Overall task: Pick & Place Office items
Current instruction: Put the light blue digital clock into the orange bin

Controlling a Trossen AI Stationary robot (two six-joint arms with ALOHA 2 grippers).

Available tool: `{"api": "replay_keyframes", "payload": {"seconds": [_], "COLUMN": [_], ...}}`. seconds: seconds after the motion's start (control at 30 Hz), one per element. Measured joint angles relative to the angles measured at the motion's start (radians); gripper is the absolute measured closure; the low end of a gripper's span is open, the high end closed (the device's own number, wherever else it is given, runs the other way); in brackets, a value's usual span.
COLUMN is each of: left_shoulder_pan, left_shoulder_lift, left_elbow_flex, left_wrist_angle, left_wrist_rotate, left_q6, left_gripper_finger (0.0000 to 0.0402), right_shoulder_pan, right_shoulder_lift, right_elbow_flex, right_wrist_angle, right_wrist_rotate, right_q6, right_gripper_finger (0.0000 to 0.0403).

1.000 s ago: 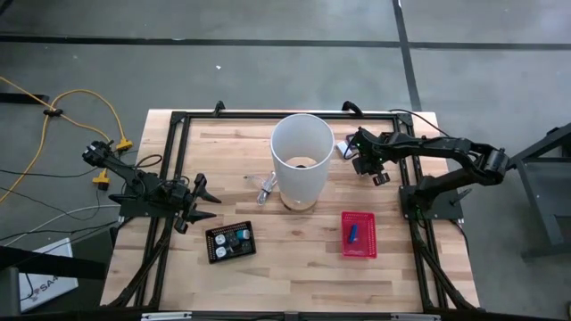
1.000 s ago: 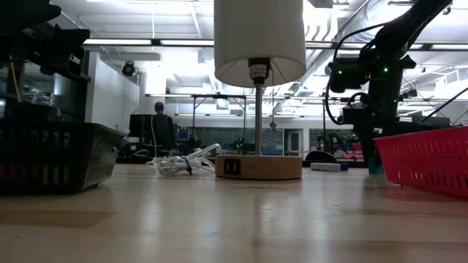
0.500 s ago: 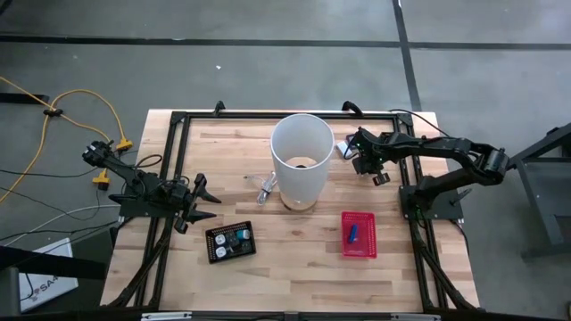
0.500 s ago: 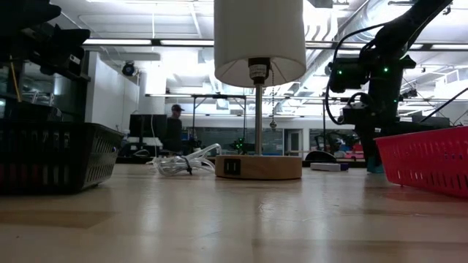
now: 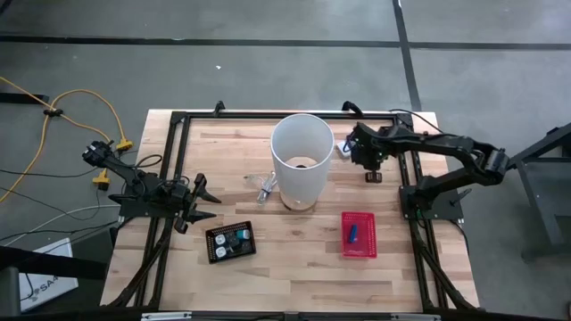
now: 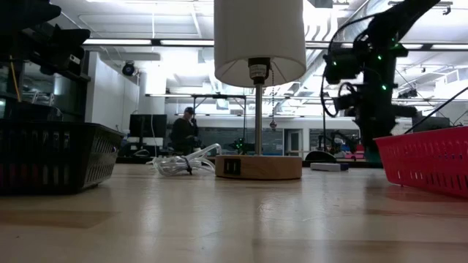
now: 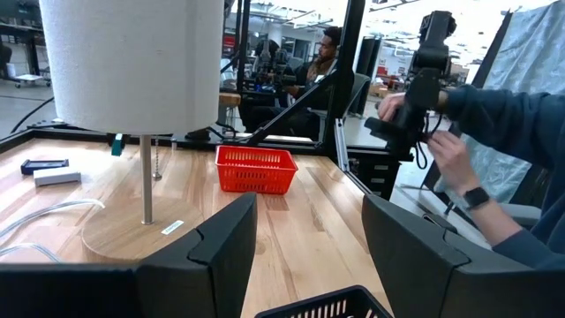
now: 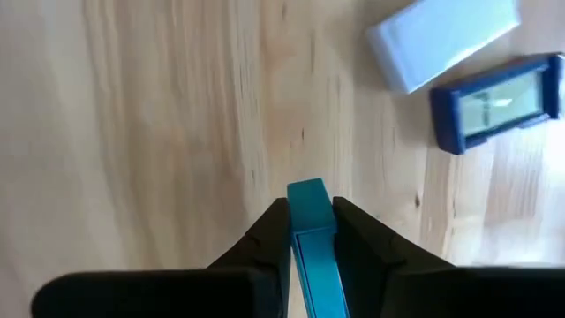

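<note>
The right gripper (image 8: 309,231) is clenched on a small teal stick (image 8: 311,221) and hangs above bare wood at the far right of the table (image 5: 294,267), with a white block (image 8: 441,37) and a blue-framed piece (image 8: 494,99) lying side by side on the wood just beyond its tips. Nearer the front edge, well apart from it, the red basket (image 5: 359,235) already holds one blue piece (image 5: 352,234), so the job looks only partly done. The left gripper (image 7: 309,256) waits released at the left side, near a black tray (image 5: 231,241) of small bits.
</note>
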Motion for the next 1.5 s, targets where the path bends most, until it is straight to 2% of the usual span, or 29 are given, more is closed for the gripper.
{"api": "replay_keyframes", "payload": {"seconds": [0.23,0.4,0.5,0.67,0.83,1.07,1.27,1.5], "left_shoulder_pan": [0.0,0.0,0.0,0.0,0.0,0.0,0.0,0.0], "left_shoulder_lift": [0.0,0.0,0.0,0.0,0.0,0.0,0.0,0.0], "left_elbow_flex": [0.0,0.0,0.0,0.0,0.0,0.0,0.0,0.0], "left_wrist_angle": [0.0,0.0,0.0,0.0,0.0,0.0,0.0,0.0], "left_wrist_rotate": [0.0,0.0,0.0,0.0,0.0,0.0,0.0,0.0], "left_q6": [0.0,0.0,0.0,0.0,0.0,0.0,0.0,0.0], "left_gripper_finger": [0.0202,0.0202,0.0202,0.0202,0.0202,0.0202,0.0202,0.0202], "right_shoulder_pan": [0.009,0.076,0.149,0.292,0.468,0.702,0.874,0.982], "right_shoulder_lift": [-0.002,-0.042,-0.08,-0.139,-0.144,-0.144,-0.101,-0.023], "right_elbow_flex": [0.128,0.202,0.232,0.242,0.241,0.241,0.242,0.241], "right_wrist_angle": [-0.132,-0.194,-0.218,-0.256,-0.306,-0.261,-0.208,-0.13], "right_wrist_rotate": [-0.052,-0.067,-0.06,-0.051,-0.022,0.016,0.059,0.061], "right_q6": [0.3,0.459,0.577,0.872,1.168,1.563,1.862,2.094], "right_gripper_finger": [0.0346,0.0346,0.0346,0.0346,0.0346,0.0346,0.0346,0.0347]}}
